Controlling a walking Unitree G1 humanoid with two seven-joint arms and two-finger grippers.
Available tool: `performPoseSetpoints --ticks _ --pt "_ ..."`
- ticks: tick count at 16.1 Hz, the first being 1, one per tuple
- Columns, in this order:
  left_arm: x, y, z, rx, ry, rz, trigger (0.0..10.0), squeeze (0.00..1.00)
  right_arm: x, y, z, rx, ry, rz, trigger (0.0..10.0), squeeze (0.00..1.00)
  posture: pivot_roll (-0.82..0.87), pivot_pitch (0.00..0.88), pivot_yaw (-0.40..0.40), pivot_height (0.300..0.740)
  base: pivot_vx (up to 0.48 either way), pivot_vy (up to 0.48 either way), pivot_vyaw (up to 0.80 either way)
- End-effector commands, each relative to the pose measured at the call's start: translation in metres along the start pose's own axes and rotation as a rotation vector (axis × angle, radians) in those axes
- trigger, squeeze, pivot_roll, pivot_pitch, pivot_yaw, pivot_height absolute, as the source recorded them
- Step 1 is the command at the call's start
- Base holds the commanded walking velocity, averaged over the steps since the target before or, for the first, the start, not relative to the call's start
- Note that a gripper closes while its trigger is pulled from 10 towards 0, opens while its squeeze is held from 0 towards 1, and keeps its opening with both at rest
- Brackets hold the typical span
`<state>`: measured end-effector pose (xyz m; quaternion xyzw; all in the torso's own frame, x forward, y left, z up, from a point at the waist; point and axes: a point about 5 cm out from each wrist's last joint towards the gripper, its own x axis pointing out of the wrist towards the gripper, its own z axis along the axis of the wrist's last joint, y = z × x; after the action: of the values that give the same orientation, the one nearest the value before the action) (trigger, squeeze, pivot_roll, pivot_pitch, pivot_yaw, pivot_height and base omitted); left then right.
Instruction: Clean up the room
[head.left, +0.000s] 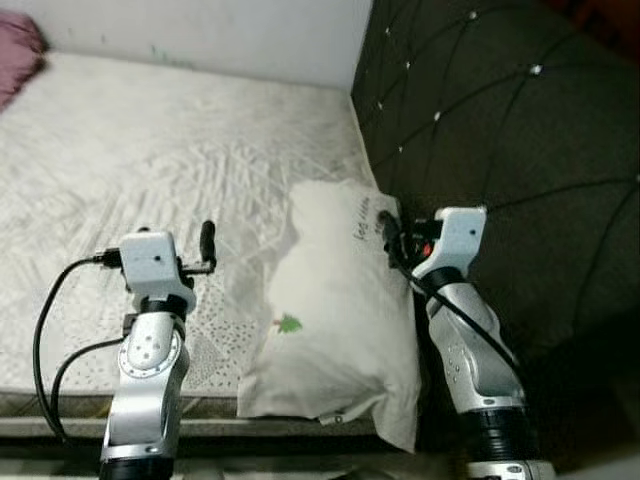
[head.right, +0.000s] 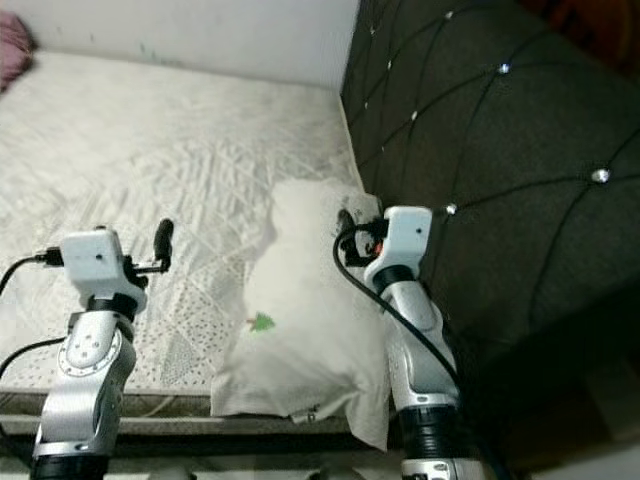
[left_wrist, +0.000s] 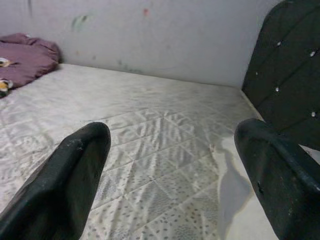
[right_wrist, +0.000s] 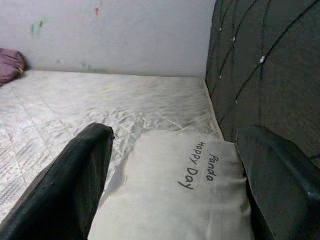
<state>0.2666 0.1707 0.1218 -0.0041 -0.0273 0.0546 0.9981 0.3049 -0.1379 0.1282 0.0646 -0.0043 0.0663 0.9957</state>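
Near edge of mattress: the white pillow (head.left: 335, 320) lies at the near corner on the headboard side, its lower end spilling slightly over the mattress (head.left: 150, 150) edge. It sits lengthwise along the headboard, which I judge is roughly where a pillow belongs, though it looks crooked and hanging off.

Pillow detail: a small green-and-red print near its middle, and "Panda Happy Day" written toward its far end.

Left gripper (head.left: 205, 250): raised over the near part of the mattress beside the pillow, not touching it; in its wrist view the two black fingers (left_wrist: 75, 170) stand wide apart with nothing between them. It is on the move, ready to help.

Right gripper (right_wrist: 175, 175): held just above the far end of the pillow, close to the headboard; fingers spread apart, empty, over the pillow's headboard-side edge. That pose suggests it is lined up to grasp or nudge the pillow.

Headboard (head.left: 500, 130): dark, tufted with shiny studs, running along the pillow's side of the bed.

Far corner: a purple bundle (left_wrist: 25, 57), perhaps a blanket, bunched against the wall (head.left: 200, 30), well apart from the pillow; likely still to be tidied.
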Motion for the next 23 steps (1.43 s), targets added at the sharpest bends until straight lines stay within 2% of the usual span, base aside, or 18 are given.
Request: performPoseSetpoints --ticks 1,5,6,10,23 --pt "0.0 -0.008 0.001 -0.007 -0.003 -0.025 10.0 0.0 -0.002 -0.01 0.002 -0.014 0.001 -0.032 10.0 0.0 -0.02 0.014 -0.087 0.74 0.0 0.0 0.0" --pt "-0.005 -0.007 -0.002 0.027 0.003 -0.001 10.0 0.0 -0.008 -0.01 -0.004 -0.012 0.016 -0.041 10.0 0.0 -0.02 0.026 -0.089 0.74 0.0 0.0 0.0" --pt "-0.005 -0.007 -0.002 0.014 0.011 -0.015 10.0 0.0 -0.009 -0.009 -0.005 -0.011 0.018 -0.04 10.0 0.0 -0.02 0.027 -0.088 0.74 0.0 0.0 0.0" --pt "-0.004 -0.007 -0.001 0.012 0.006 -0.015 10.0 0.0 -0.007 -0.01 -0.004 -0.012 0.017 -0.045 10.0 0.0 -0.02 0.027 -0.087 0.74 0.0 -0.424 0.0" --pt "-0.009 -0.004 -0.006 0.015 0.006 -0.021 10.0 0.0 -0.015 -0.012 -0.008 -0.017 0.022 -0.04 10.0 0.0 -0.02 0.023 -0.076 0.74 0.0 0.0 0.0"
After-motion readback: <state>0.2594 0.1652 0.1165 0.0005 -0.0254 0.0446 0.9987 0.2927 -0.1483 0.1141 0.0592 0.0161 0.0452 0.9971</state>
